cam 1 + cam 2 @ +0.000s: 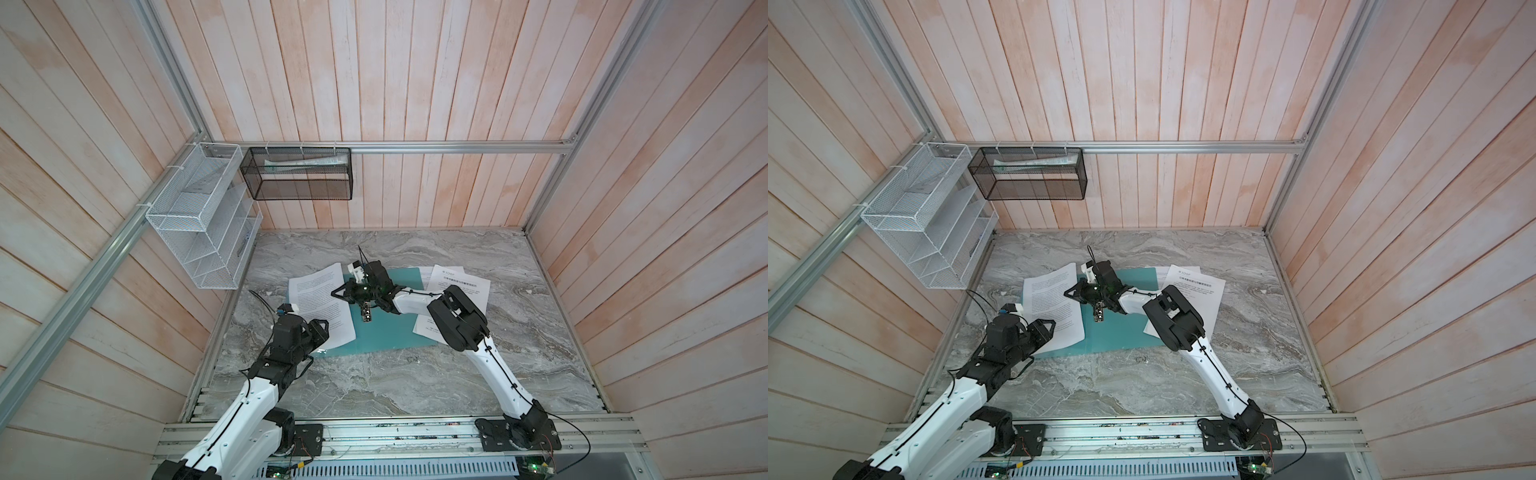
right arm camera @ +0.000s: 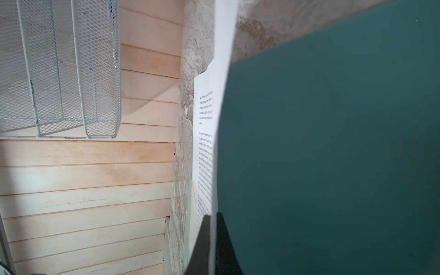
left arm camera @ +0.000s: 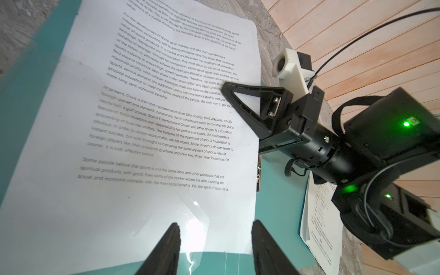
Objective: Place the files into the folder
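The teal folder (image 1: 386, 332) (image 1: 1121, 332) lies open on the marble table. One of the files, a printed white sheet (image 1: 316, 303) (image 1: 1050, 299) (image 3: 154, 119), rests on the folder's left half, and a clear film covers its near part. My right gripper (image 1: 334, 293) (image 1: 1066, 293) (image 2: 213, 215) is shut on that sheet's right edge, which shows edge-on between the fingers. The left gripper (image 1: 322, 328) (image 1: 1050, 326) (image 3: 213, 225) stands open over the sheet's near edge with nothing between its fingers. More files (image 1: 457, 286) (image 1: 1192, 286) (image 3: 319, 226) lie by the folder's right side, partly under the right arm.
A metal clip (image 1: 365, 318) (image 3: 258, 176) sits at the folder's middle. A white wire-mesh rack (image 1: 199, 224) (image 2: 59, 71) hangs on the left wall. A black mesh basket (image 1: 299, 174) with rolled paper hangs at the back. Wood walls close in three sides.
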`<control>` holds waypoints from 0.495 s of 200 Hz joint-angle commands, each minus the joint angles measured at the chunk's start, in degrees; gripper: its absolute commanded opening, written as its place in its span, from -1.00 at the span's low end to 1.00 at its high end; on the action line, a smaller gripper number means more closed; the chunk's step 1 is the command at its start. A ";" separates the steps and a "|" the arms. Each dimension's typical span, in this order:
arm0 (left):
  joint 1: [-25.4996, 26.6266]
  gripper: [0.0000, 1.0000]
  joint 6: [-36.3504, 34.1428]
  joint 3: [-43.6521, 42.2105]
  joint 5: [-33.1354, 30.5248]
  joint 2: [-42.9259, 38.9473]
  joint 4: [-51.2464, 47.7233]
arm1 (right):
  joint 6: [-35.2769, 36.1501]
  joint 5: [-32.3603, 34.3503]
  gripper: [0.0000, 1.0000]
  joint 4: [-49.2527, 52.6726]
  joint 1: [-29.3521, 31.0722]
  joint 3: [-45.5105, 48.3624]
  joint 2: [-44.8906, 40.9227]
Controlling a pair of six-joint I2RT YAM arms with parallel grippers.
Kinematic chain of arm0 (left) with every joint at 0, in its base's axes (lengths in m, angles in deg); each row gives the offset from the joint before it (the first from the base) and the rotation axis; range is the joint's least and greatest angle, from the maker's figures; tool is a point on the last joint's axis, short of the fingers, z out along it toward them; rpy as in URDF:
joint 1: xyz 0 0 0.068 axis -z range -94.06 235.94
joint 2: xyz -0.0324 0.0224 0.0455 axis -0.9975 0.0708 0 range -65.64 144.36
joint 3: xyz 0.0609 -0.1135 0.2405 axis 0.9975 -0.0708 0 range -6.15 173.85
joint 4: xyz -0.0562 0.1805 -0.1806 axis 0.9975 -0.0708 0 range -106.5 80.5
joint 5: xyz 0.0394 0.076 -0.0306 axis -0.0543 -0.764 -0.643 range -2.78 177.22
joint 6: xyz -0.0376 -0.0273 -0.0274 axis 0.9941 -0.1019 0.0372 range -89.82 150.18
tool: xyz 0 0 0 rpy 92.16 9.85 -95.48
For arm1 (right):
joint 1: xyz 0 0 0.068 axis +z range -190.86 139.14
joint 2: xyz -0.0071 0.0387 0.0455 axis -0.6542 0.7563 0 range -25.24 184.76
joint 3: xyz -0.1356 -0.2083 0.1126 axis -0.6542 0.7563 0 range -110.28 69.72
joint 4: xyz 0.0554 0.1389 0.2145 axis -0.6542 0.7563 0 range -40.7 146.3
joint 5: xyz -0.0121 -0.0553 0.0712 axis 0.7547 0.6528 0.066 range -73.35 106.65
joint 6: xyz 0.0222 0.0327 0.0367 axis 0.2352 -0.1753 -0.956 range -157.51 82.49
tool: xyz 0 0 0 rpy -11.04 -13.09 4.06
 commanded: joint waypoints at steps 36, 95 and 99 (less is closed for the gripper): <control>-0.36 0.01 -0.69 -0.17 -1.23 -0.40 -0.46 | -2.20 4.92 -1.00 -5.24 -2.04 4.35 -3.82; -0.32 0.00 -0.87 0.23 -1.45 -0.95 -1.38 | -2.09 7.84 -1.00 -5.43 -2.30 5.55 -4.91; -0.28 0.00 -0.87 0.20 -1.42 -0.93 -1.34 | -2.03 8.06 -1.00 -5.27 -2.34 5.53 -4.89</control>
